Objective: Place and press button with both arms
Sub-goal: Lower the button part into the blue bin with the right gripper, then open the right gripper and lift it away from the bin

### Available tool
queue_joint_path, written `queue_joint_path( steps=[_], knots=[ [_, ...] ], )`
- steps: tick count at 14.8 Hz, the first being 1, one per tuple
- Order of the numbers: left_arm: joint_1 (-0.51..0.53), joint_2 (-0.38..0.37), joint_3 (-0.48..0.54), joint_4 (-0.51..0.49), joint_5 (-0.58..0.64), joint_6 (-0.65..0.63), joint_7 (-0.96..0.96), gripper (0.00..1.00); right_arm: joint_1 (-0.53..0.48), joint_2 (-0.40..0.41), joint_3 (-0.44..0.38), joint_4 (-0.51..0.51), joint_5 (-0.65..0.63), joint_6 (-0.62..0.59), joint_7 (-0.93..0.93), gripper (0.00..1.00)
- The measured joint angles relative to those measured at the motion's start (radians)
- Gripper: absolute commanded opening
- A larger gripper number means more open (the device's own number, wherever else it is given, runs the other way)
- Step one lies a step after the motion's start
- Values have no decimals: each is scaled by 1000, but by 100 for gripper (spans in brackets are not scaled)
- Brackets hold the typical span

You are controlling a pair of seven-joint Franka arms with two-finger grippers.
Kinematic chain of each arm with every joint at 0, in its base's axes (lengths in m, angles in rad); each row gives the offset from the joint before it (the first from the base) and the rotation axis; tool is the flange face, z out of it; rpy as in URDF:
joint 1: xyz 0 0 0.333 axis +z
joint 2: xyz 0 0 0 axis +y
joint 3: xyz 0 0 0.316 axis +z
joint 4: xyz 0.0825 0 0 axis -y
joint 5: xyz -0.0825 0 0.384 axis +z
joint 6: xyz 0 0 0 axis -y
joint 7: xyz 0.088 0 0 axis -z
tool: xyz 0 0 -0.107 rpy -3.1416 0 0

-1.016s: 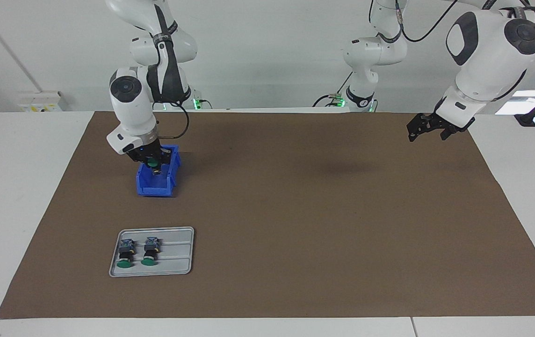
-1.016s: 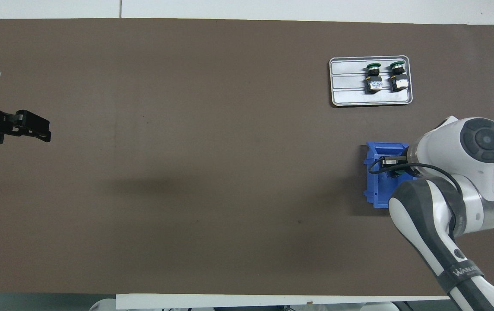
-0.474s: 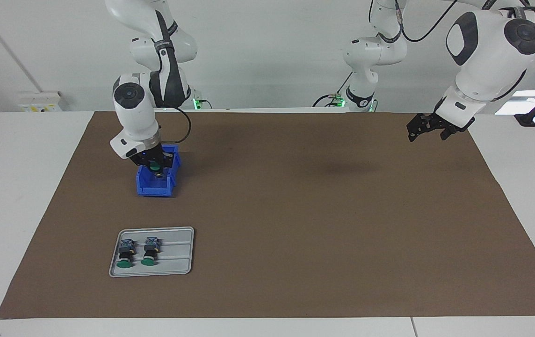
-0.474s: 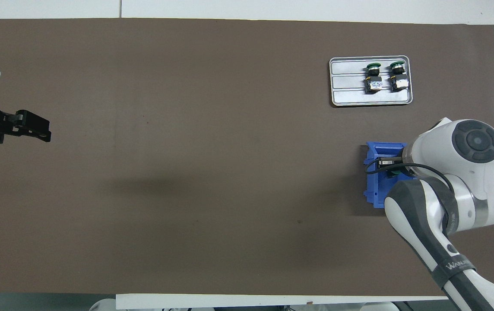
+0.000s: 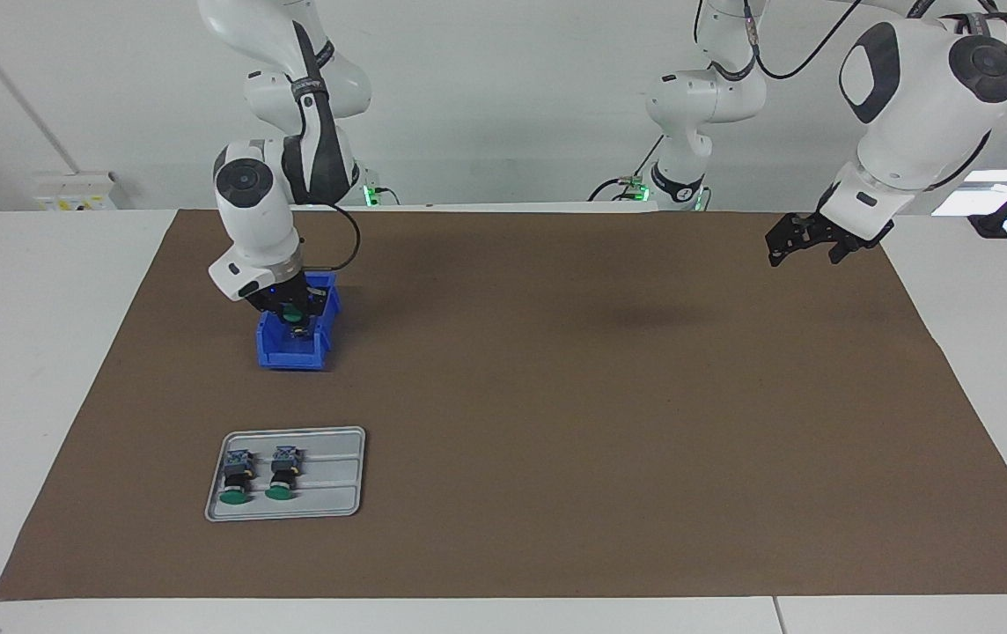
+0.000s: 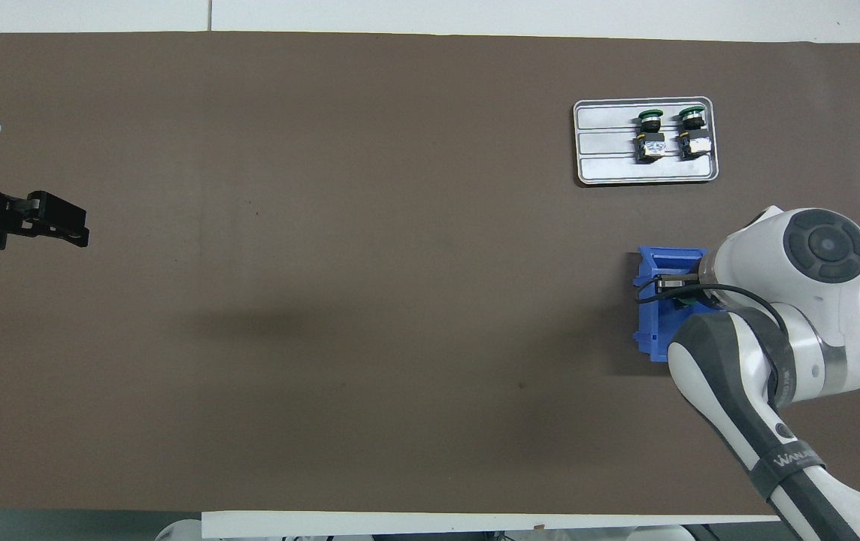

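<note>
My right gripper (image 5: 293, 319) hangs in the open top of a blue bin (image 5: 290, 357) and is letting go of a green-capped button (image 5: 291, 312), cap up. In the overhead view the right gripper (image 6: 679, 290) and the arm's wrist cover most of the bin (image 6: 659, 263); only a sliver of the button (image 6: 687, 302) shows. Two more buttons (image 5: 235, 480) (image 5: 282, 475) lie side by side on a grey tray (image 5: 332, 493), farther from the robots than the bin. My left gripper (image 5: 807, 246) waits in the air over the mat's edge at the left arm's end.
A brown mat (image 5: 556, 396) covers the table between white margins. The tray (image 6: 610, 169) with its two buttons (image 6: 649, 131) (image 6: 691, 129) and the bin both stand toward the right arm's end. The left gripper (image 6: 62, 225) hovers at the other end.
The right arm's wrist and elbow have shifted a little; its gripper stays at the bin with the button. The left arm has not moved.
</note>
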State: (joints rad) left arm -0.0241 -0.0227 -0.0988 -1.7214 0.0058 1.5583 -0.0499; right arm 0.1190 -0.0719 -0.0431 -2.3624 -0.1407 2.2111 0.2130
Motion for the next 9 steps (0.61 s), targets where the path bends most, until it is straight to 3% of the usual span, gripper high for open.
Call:
queue_joint_path(
  steps=[9],
  knots=[
    [0, 0, 0, 0, 0, 0, 0, 100, 0, -2, 1, 20, 0, -14, -1, 98]
  ],
)
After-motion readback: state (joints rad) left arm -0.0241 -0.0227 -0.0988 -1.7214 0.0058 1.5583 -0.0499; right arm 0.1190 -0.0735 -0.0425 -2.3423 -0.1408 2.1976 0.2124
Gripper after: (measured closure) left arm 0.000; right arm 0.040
